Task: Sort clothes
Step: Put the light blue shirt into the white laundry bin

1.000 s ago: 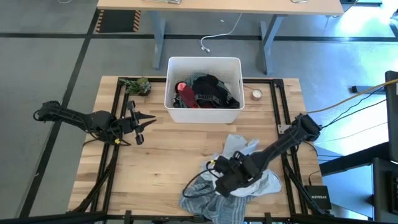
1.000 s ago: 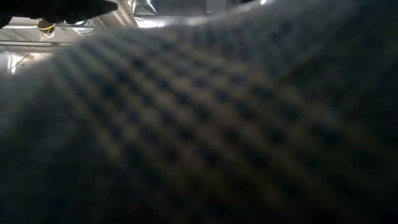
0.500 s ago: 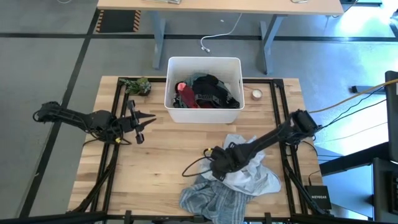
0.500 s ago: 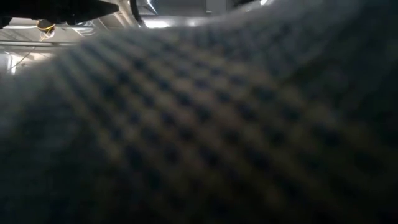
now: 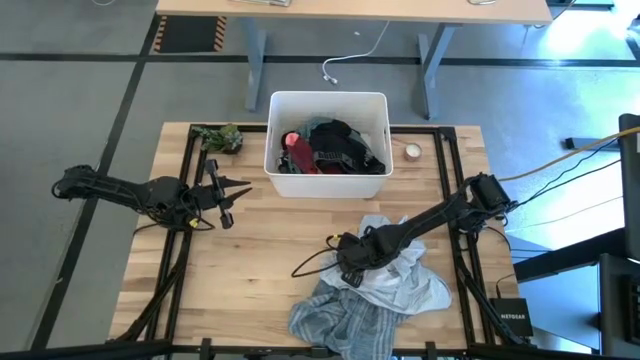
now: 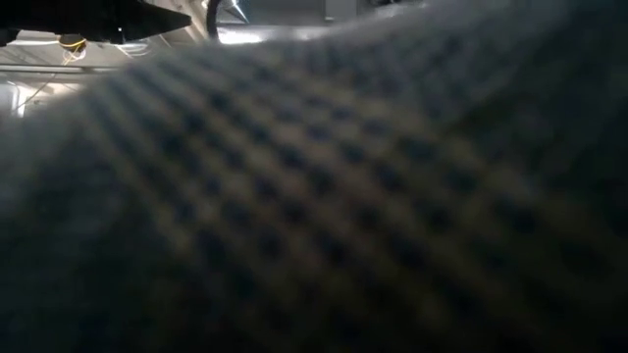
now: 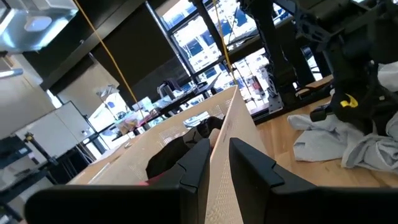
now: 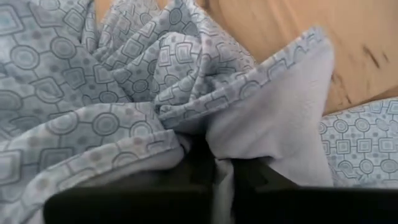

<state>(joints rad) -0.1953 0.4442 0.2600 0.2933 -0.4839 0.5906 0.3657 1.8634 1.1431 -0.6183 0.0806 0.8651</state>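
Pale blue cotton, printed with little circles and squares, is bunched right in my right hand, fingers clenched on a raised fold. It lies crumpled on the wooden bench, just in front of the white plastic bin of dark clothes. Soft, light and floppy, I'd judge, so it will trail; a thick fold is the place to pinch. Left hand waits beside the bin, fingers slightly parted.
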